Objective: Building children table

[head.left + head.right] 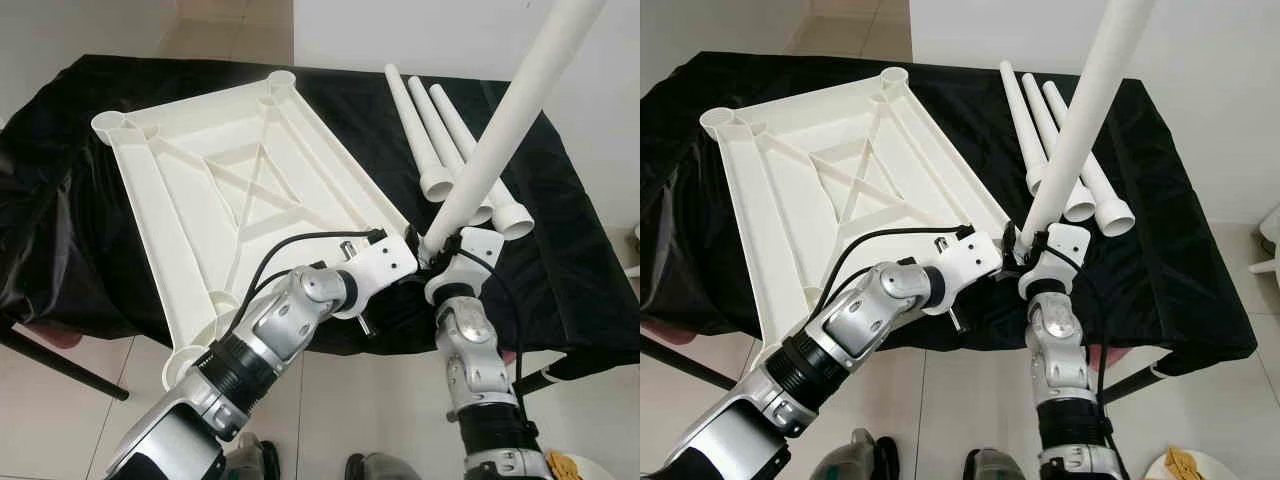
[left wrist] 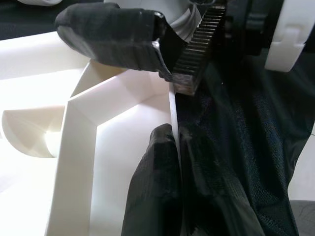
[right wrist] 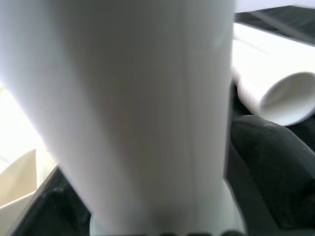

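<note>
With your left gripper [image 2: 170,105] pinching the ribbed white plastic tabletop's [image 1: 215,190] rim and your right gripper [image 1: 447,250] clamping the long white plastic leg tube [image 1: 505,135] at its base, the leaning tube, pointing to 1 o'clock, could miss the corner socket and lever the panel off the black-draped table [image 1: 560,250].

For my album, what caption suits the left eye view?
Right end effector stands a white leg at the upturned tabletop corner; left end effector grips its edge.

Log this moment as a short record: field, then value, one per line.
Surface: black-draped table
Tabletop panel: white tabletop, underside up, ribs showing
Left pincer: shut on the tabletop's near-right edge
Right pincer: shut on a white leg, held up tilted, its base at that corner
Spare legs: three, lying side by side right of the tabletop
</note>
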Available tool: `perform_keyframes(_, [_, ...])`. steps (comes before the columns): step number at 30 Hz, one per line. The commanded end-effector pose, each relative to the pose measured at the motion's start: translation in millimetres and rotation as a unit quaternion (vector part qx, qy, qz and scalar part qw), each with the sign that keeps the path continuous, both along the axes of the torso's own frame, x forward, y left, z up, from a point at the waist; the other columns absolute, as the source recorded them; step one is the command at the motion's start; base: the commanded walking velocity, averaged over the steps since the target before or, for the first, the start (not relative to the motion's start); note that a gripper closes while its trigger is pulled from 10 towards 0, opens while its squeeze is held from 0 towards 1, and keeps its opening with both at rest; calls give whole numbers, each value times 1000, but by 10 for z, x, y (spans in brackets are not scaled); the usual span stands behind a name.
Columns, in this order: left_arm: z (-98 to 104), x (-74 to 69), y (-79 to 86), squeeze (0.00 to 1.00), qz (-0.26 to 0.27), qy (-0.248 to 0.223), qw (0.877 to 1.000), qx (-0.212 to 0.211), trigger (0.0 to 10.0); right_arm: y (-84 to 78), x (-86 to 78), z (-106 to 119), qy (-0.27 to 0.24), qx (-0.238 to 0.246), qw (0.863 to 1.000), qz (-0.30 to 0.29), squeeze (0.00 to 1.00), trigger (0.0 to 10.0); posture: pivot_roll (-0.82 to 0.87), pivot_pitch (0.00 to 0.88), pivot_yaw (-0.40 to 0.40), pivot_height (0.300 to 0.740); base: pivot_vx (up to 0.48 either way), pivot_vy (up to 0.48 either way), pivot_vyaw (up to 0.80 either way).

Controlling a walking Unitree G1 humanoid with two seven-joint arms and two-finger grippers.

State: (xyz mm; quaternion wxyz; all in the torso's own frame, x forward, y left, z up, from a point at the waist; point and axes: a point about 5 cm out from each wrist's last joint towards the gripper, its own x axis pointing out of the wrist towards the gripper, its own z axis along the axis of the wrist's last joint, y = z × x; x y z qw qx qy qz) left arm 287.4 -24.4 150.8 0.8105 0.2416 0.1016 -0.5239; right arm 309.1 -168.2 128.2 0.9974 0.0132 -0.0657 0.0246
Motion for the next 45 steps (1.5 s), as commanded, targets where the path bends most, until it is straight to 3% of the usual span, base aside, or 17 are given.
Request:
perform_keyframes(1, [-60, -174, -146, 0, -63, 20, 998, 5, 10000, 45, -4, -55, 10, -7, 998, 65, 0, 10000, -50, 63, 11, 740, 0, 0, 0])
perform_keyframes(3, [-61, -174, -145, 0, -63, 20, 998, 6, 10000, 28, -11, -48, 7, -14, 996, 92, 0, 10000, -50, 63, 11, 740, 0, 0, 0])
perform_keyframes(5, [-68, -178, -144, 0, -64, 20, 998, 7, 10000, -77, -36, -54, 5, -27, 987, 161, 0, 10000, -51, 58, 14, 740, 0, 0, 0])
perform_keyframes(12, [-68, -171, -133, 0, -64, 18, 998, 9, 10000, -258, -37, -79, 12, -57, 976, 209, 0, 10000, -48, 57, 18, 740, 0, 0, 0])
perform_keyframes(25, [-62, -160, -105, 0, -62, 18, 998, 11, 10000, -528, -20, -30, 8, -74, 968, 238, 0, 10000, -43, 61, 30, 740, 0, 0, 0])
perform_keyframes(38, [-64, -169, -103, 0, -67, 19, 997, 14, 10000, -724, -17, 12, -8, -82, 971, 226, 0, 10000, -47, 68, 40, 740, 0, 0, 0])
perform_keyframes(39, [-64, -169, -103, 0, -67, 19, 997, 14, 10000, -738, -19, 8, -8, -81, 971, 224, 0, 7490, -47, 68, 40, 740, 0, 0, 0])
perform_keyframes(40, [-64, -169, -103, 0, -67, 19, 997, 14, 10000, -738, -19, 8, -8, -81, 971, 224, 0, 7490, -47, 68, 40, 740, 0, 0, 0])
perform_keyframes(41, [-64, -168, -103, 0, -67, 19, 997, 14, 10000, -748, -21, 5, -8, -81, 971, 223, 0, 4627, -47, 68, 40, 740, 0, 0, 0])
perform_keyframes(42, [-64, -168, -103, 0, -67, 19, 997, 14, 10000, -748, -21, 5, -8, -81, 971, 223, 0, 4627, -47, 68, 40, 740, 0, 0, 0])
perform_keyframes(43, [-63, -166, -101, 0, -67, 19, 997, 14, 10000, -761, -24, -1, -9, -82, 972, 221, 0, 0, -46, 70, 42, 740, 0, 0, 0])
perform_keyframes(45, [-62, -165, -99, 0, -67, 18, 997, 15, 10000, -769, -25, -5, -9, -82, 972, 219, 0, 0, -47, 70, 42, 740, 0, 0, 0])
